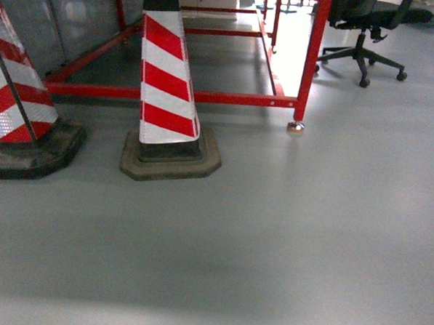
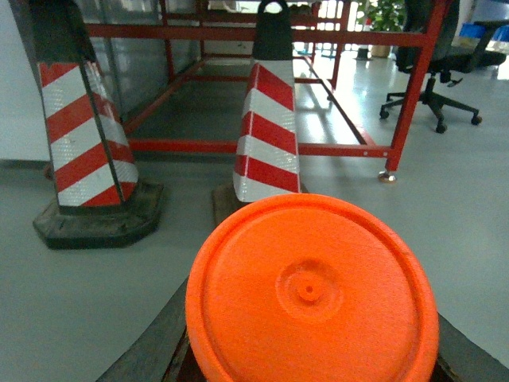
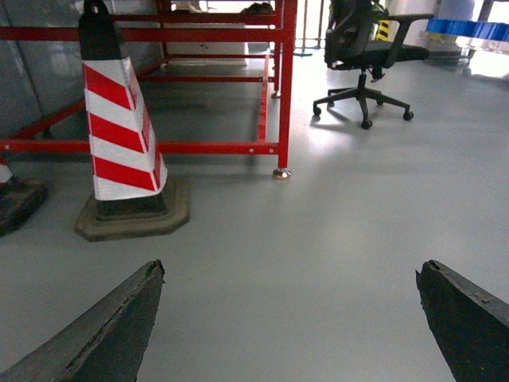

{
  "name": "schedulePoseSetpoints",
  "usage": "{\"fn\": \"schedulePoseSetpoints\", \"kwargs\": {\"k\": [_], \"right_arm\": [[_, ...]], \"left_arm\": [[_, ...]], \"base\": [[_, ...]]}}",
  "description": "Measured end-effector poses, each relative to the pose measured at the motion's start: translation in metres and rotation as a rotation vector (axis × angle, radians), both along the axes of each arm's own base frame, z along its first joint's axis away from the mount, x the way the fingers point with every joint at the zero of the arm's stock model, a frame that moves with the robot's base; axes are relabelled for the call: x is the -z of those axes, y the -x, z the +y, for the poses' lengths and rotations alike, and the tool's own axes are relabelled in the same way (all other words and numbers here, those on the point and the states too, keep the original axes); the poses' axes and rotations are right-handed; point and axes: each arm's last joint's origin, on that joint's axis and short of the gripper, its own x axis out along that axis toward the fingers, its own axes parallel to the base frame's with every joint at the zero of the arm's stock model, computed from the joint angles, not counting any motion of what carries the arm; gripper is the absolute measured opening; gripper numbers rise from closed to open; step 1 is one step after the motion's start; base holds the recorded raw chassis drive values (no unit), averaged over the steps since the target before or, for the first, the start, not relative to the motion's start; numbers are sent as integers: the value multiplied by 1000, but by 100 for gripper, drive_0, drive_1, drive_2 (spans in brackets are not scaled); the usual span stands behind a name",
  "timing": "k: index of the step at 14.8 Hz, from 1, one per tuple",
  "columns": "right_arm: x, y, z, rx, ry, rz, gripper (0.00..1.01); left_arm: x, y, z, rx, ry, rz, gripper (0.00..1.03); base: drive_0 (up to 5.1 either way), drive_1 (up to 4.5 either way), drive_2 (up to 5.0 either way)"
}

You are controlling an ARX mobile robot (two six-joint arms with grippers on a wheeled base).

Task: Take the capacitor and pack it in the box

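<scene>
Plainly, we have the capacitor (image 2: 310, 294) in our left gripper (image 2: 312, 328). It shows as a bright orange plastic piece seen end-on: a round ribbed face with a raised rim and a small nub at its centre. It fills the lower middle of the left wrist view. Our dark grey fingers (image 2: 155, 346) press in at its lower left and lower right, so the tool is clenched on it. The piece is off the smooth grey floor (image 1: 286, 239).

Our left arm is low and points forward, nearly level. Beyond the capacitor stand two red-and-white striped traffic cones on black rubber bases. The nearer cone (image 2: 269, 127) rises just behind the orange rim. The second cone (image 2: 83, 135) stands to its left, apart from it.

Our right gripper (image 3: 290, 318) is released, and its two dark wedge-shaped fingers (image 3: 103, 334) sit wide apart at the bottom corners of the right wrist view. Only bare floor shows between them. That arm is also low and aimed forward, slanting slightly down.

Behind the cones runs a red painted metal frame (image 1: 206, 97), with one leg ending in a small foot on the floor. A black swivel office chair (image 3: 366, 56) stands farther back to the right, well apart from the frame.
</scene>
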Motion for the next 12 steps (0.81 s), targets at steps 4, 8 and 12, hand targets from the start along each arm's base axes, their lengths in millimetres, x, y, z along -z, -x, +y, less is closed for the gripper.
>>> {"fn": "schedulePoseSetpoints", "kwargs": {"k": [4,8,12], "right_arm": [[0,0,0,0,0,1,98],[0,0,0,0,0,0,98],[0,0,0,-3,0,1,98]], "left_arm": [[0,0,0,0,0,-1,44],[0,0,0,-1,0,-3,44],[0,0,0,-3,0,0,44]], "base": [[-496,249,249],[-375,184,184],[0,0,0]]}}
